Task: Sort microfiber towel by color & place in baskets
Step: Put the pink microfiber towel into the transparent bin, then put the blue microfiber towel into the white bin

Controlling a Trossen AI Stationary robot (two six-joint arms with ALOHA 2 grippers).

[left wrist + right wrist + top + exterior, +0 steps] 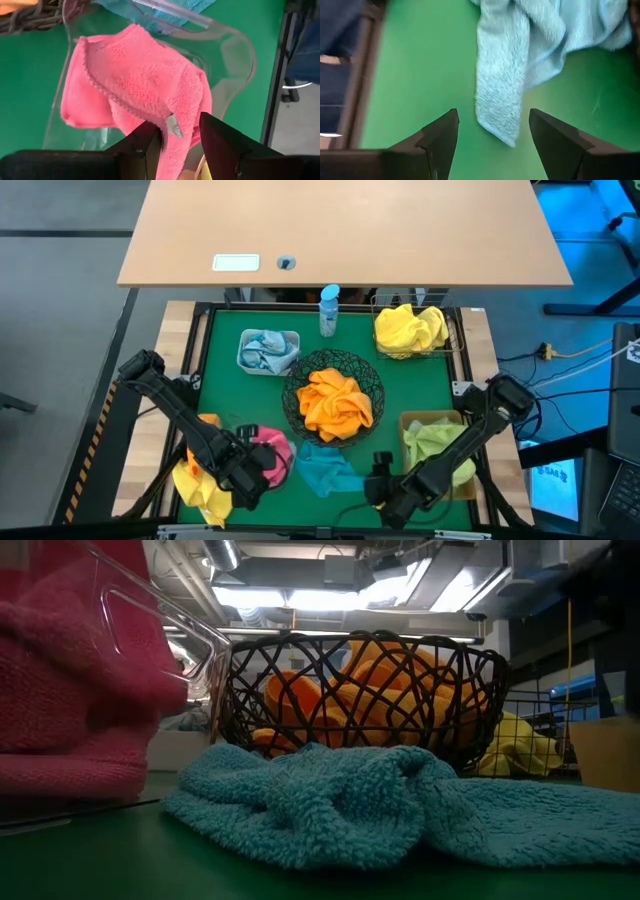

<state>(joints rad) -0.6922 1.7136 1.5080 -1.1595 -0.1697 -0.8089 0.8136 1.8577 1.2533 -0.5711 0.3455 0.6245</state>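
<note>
The pink towel (135, 85) lies in the clear plastic tray (235, 55) at the near left of the tabletop (225, 395), and the left end effector (180, 135) is above it with its fingers parted, holding nothing. The placing step looks nearly done; moving away is what remains there. The right end effector (492, 132) hangs with fingers spread wide and empty, just short of the teal towel (520, 70), which lies loose on the green mat near the round black wire-mesh bowl (300, 380). Next, I judge, it must reach forward, close on that towel's near corner and carry it to a basket.
</note>
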